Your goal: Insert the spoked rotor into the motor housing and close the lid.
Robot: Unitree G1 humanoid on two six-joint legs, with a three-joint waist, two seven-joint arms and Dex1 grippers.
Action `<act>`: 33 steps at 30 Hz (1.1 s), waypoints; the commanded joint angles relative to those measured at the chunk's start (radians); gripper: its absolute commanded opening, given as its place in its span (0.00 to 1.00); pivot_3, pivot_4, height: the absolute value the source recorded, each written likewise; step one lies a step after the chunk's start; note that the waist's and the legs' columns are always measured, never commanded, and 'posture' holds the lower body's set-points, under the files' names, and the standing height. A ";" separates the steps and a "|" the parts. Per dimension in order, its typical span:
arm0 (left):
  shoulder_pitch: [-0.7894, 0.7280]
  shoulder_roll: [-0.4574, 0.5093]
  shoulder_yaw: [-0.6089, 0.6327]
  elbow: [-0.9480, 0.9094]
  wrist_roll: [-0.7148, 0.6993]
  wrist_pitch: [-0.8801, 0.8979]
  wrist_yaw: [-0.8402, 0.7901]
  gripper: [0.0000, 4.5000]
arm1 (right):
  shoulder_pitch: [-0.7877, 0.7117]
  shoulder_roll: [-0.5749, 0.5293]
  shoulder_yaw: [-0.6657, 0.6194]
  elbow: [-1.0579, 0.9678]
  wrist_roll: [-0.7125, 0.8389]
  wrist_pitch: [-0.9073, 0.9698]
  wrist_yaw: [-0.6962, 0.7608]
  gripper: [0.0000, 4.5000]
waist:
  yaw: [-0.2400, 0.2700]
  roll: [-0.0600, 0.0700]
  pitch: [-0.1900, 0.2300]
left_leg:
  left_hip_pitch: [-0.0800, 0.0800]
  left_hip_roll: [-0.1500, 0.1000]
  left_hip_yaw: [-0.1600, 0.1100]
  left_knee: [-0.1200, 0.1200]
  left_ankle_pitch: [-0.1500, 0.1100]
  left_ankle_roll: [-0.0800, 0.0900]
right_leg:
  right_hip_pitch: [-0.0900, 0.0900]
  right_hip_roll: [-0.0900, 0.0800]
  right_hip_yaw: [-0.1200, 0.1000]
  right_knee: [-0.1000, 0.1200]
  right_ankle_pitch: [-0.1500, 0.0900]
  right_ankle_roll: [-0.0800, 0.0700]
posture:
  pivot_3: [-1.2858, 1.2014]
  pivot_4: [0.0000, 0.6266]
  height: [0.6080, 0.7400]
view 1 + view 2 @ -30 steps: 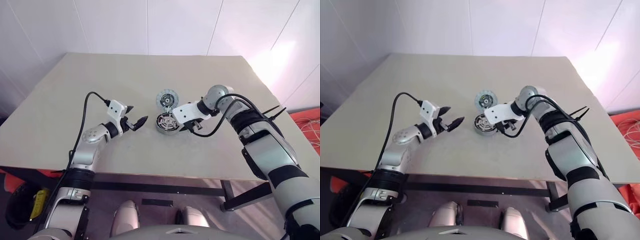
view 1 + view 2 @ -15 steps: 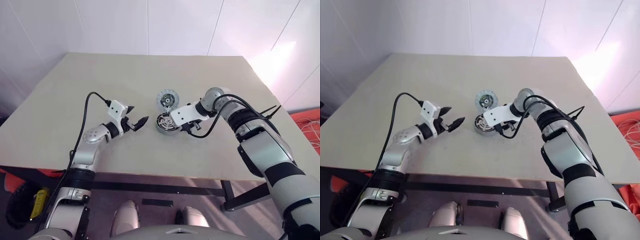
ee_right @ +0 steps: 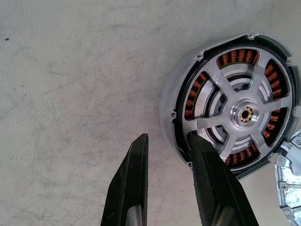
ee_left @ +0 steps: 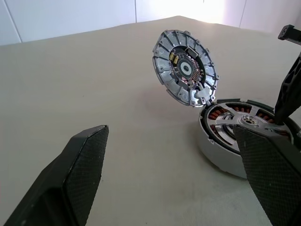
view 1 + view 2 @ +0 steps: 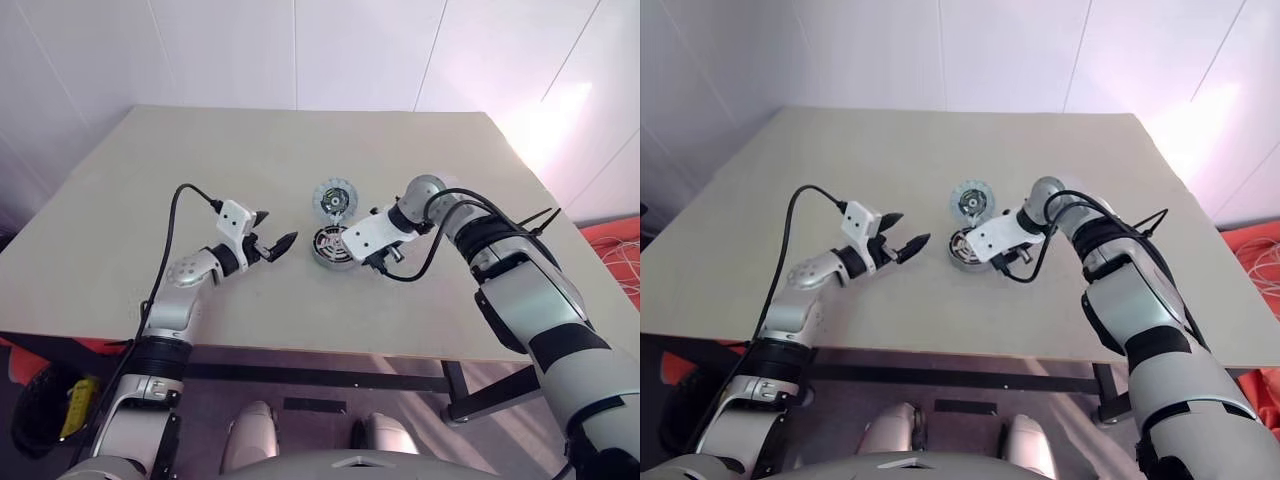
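Observation:
The motor housing stands mid-table, also seen from my head. Inside it lies the spoked rotor, flat, with copper windings showing between its silvery spokes. The lid stands tilted on edge at the housing's far side, its pale segmented face showing. My right gripper points steeply down at the housing's edge, its fingers a little apart. One fingertip rests on the rotor's rim and the other is outside the wall, with the housing's wall between them. My left gripper hovers level to the housing's left, open and empty.
The beige table carries nothing else in view. Its front edge runs just below my arms and a white wall stands behind it. A black cable loops from my right wrist beside the housing.
My right wrist has turned a little over the housing while staying in place. The left arm, the housing and the lid have not moved.

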 commanded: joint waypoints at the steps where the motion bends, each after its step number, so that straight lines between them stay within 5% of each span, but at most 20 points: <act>1: -0.019 -0.001 0.007 -0.021 -0.003 -0.022 0.006 1.00 | -0.026 0.010 0.024 -0.014 -0.034 -0.018 -0.017 0.34 | -0.001 0.000 0.000 | 0.000 0.000 0.000 0.000 0.000 0.000 | 0.000 0.000 0.000 0.000 0.000 0.000 | 0.52 0.00 1.00; 10: -0.012 0.000 0.009 -0.024 -0.001 -0.026 0.012 1.00 | -0.042 0.041 0.036 0.009 -0.068 -0.020 -0.058 0.34 | -0.023 0.000 0.000 | 0.001 0.000 0.000 0.000 0.000 0.000 | 0.000 0.000 0.000 0.000 0.000 0.000 | 0.52 0.00 1.00; 16: -0.010 0.003 0.010 -0.026 0.001 -0.029 0.015 1.00 | -0.048 0.044 0.036 0.017 -0.077 -0.025 -0.075 0.01 | -0.025 0.000 0.000 | 0.001 0.001 0.000 0.000 0.000 0.000 | 0.001 0.000 0.000 0.000 0.000 0.000 | 0.52 0.00 1.00; 33: -0.014 -0.009 0.007 -0.013 0.004 -0.038 0.023 1.00 | -0.053 -0.025 0.008 -0.057 -0.036 -0.058 0.013 0.00 | -0.019 0.000 0.000 | -0.001 0.001 0.000 0.001 0.000 0.000 | 0.000 0.000 0.000 0.000 0.000 -0.001 | 0.52 0.00 1.00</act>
